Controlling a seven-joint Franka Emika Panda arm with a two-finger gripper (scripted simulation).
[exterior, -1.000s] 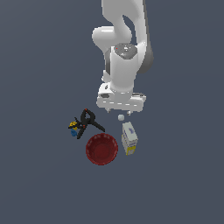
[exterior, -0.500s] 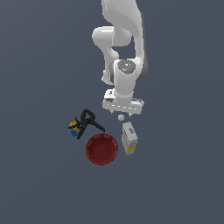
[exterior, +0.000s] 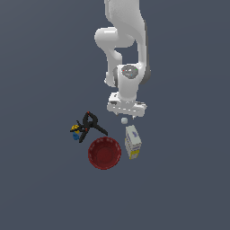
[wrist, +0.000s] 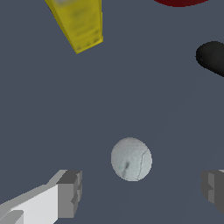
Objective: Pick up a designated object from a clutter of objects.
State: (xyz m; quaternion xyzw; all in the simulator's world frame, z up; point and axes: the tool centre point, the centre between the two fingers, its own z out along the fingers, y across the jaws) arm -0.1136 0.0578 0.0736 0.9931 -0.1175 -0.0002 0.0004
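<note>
The small white ball (exterior: 124, 121) lies on the grey floor just below my gripper (exterior: 127, 116) in the exterior view. In the wrist view the ball (wrist: 131, 159) sits between my two fingertips (wrist: 70, 192), which stand wide apart and do not touch it. The gripper (wrist: 142, 190) is open and empty. The white and yellow box (exterior: 133, 142) lies just beyond the ball, with the red bowl (exterior: 104, 153) beside it. The black clamp (exterior: 91, 126) and the small blue-yellow item (exterior: 75, 131) lie toward the exterior view's left.
In the wrist view the yellow box end (wrist: 80, 24), a sliver of the red bowl (wrist: 179, 2) and a black clamp tip (wrist: 212, 57) show beyond the ball. Bare grey floor surrounds the clutter.
The arm has lowered and shifted toward the exterior view's right, bringing the gripper down over the white ball. The objects have not moved.
</note>
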